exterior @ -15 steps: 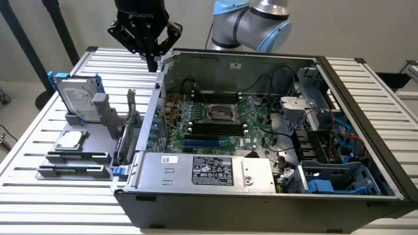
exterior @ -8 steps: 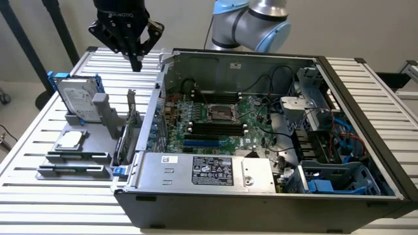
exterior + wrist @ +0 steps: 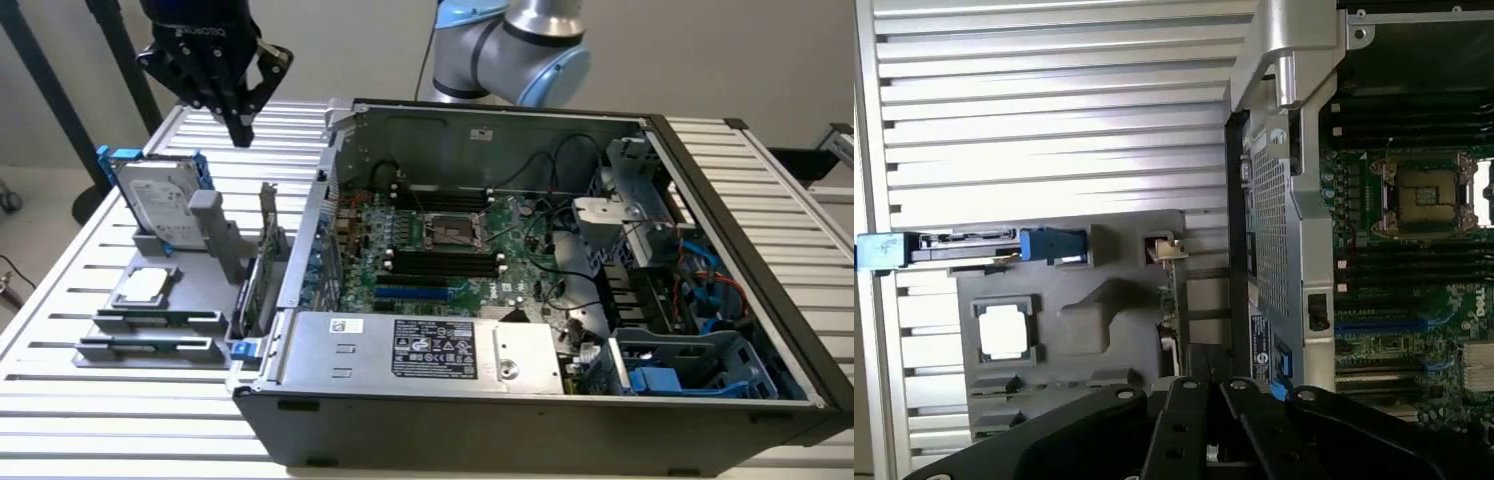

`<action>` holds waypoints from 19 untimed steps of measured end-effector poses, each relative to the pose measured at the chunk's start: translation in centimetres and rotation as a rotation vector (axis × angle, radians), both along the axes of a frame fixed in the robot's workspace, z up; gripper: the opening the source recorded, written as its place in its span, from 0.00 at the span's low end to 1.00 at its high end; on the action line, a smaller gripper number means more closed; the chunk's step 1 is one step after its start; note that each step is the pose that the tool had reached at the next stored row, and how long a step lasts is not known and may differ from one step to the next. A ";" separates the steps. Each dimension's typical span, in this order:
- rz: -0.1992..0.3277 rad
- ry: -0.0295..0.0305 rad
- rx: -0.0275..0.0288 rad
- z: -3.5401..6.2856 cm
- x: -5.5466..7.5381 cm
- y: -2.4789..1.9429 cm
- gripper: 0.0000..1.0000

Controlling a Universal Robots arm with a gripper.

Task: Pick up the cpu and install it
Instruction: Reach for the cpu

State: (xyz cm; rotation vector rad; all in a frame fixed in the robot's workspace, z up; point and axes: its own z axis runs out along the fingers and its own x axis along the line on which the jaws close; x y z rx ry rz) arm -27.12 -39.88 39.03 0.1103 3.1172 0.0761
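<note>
A: Which step, judging from this?
B: Looks like the very start: the pick-up not yet made, nothing lifted. Find the gripper clenched shut on nothing, hanging over the slatted table behind the upright hard drive, well apart from the cpu
A: And where to look for the cpu?
B: Down in a square recess of the grey holder, lying flat, in front of the hard drive and to the exterior view's left of the open computer case. Untouched, by the look of it
A: Looks like what, up close?
B: Small, flat, square. Pale silvery top, thin dark rim, far smaller than the drive behind. Seated level, with the recess walls close on every side
A: Needed for the next move, then?
B: Probably spreading those fingers first, then coming down square over the chip, clear of the drive. Likely calls for a light hold by the edges, kept level, given so thin a part in so shallow a seat. Worth noting the socket on the motherboard too: bare and open inside the case, well apart from the holder
</note>
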 end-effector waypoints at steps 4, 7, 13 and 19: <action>0.000 0.0025 0.0000 -0.36 -1.8 0.00 0.11; 0.000 0.0047 0.0000 -0.68 -3.2 0.00 0.11; 0.000 0.0092 0.0000 -1.33 -5.9 0.00 0.11; 0.000 0.0134 0.0000 -1.99 -8.6 0.00 0.11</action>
